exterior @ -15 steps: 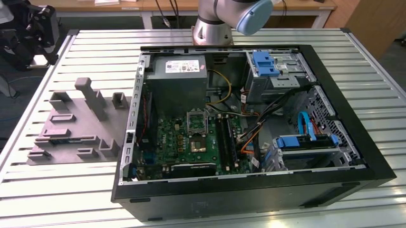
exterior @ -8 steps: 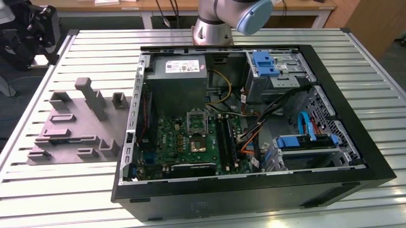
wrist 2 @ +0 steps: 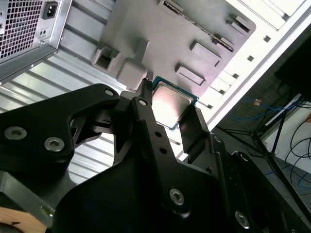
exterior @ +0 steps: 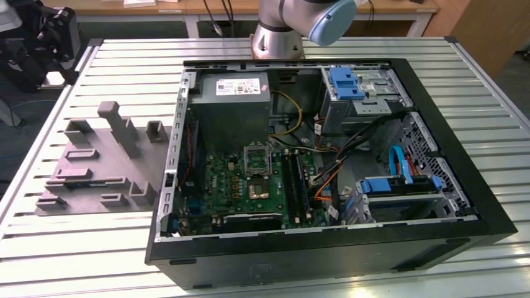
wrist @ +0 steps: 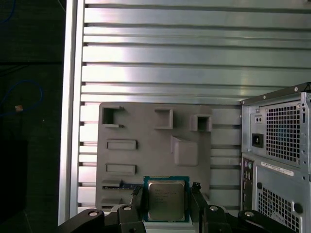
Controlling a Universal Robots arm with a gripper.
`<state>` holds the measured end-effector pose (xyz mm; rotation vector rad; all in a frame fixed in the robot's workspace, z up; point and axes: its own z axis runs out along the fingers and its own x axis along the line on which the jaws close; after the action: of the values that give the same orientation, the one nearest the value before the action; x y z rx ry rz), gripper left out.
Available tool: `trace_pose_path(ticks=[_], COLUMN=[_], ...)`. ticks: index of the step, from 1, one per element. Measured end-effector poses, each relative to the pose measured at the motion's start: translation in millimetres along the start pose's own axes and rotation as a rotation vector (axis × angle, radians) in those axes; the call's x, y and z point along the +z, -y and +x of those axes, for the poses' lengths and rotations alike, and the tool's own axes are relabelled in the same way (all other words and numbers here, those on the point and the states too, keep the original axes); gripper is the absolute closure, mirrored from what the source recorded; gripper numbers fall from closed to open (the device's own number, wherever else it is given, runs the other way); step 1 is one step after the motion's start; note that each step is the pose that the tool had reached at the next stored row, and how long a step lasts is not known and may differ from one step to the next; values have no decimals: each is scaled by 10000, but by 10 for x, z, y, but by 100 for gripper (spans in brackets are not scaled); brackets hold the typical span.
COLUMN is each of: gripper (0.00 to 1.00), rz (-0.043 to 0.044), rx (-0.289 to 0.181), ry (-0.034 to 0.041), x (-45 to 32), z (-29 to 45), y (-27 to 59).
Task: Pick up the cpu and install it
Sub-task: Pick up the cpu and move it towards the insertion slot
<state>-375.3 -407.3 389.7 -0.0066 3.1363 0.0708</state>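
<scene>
Our gripper (wrist: 166, 193) has its two fingers (wrist: 137, 196) closed on the cpu (wrist: 166, 203), one against each opposite edge, with the silver top facing the camera in the first wrist view. In both wrist views the chip looks large against the grey moulded tray (wrist: 146, 162) behind it. From that we judge it lifted clear and hanging above the tray, over the slatted table (wrist: 194, 63) and near the back of the open computer case (wrist: 277, 145). In the exterior view the motherboard (exterior: 240, 192) lies flat on the case floor, well apart from the tray. To carry well, we want a light, even pinch on the edges alone. We also want the chip level and square between the pads, and a slow, smooth path high enough to clear the case wall (exterior: 331, 248). A tilt or slip would spoil the alignment, so we watch the chip's corners against the fingers in the second wrist view.
</scene>
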Motion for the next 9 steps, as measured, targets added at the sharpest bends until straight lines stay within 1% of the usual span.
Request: trace_pose_path(ticks=[9], gripper=[53], rz=[0], rx=[0], ry=[0], x=[0], z=[-21], y=[0])
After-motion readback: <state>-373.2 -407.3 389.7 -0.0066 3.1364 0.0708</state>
